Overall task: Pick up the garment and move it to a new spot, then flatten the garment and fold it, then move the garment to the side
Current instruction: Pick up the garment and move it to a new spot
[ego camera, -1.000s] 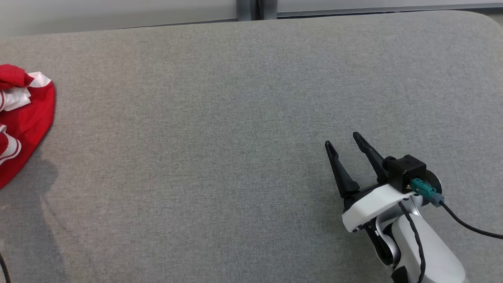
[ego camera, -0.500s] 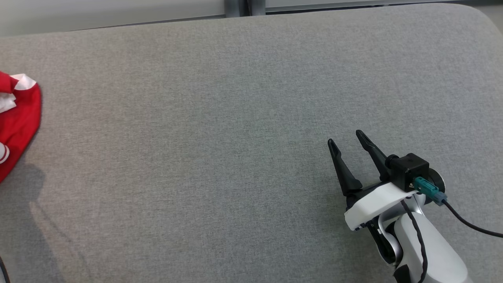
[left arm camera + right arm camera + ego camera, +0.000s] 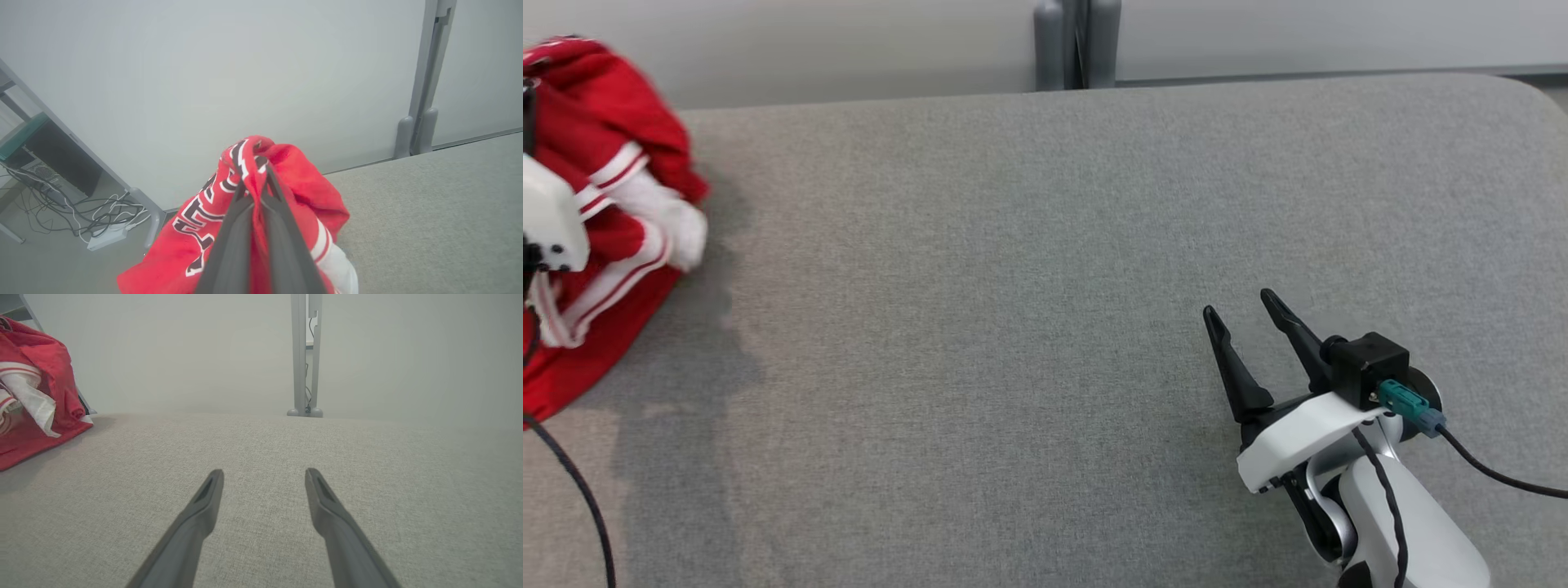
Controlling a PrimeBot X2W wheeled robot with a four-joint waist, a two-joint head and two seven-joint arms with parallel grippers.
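1. At the far left end of the grey fabric-covered table is one garment, a red jersey with white striped trim and black-and-white lettering. Its upper part is bunched and raised off the surface, while its lower edge lies on the table's left end.
2. One left gripper grips it. In the left wrist view its two dark fingers are pressed together on a fold of the red cloth, which spills to either side of them.
3. From the head view, the left arm's white housing covers part of the jersey, and a thin black cable curves down across the table's lower left.
4. One right gripper sits well apart from the jersey, low over the table's right half. Its two fingers are spread wide with nothing between them.
5. A teal connector with a black lead sits on the right wrist.
6. Behind the table stands a pale partition wall, joined by one grey post with two rounded feet.
7. Past the table's left end, the left wrist view shows a tangle of cables and a white power strip on the floor.
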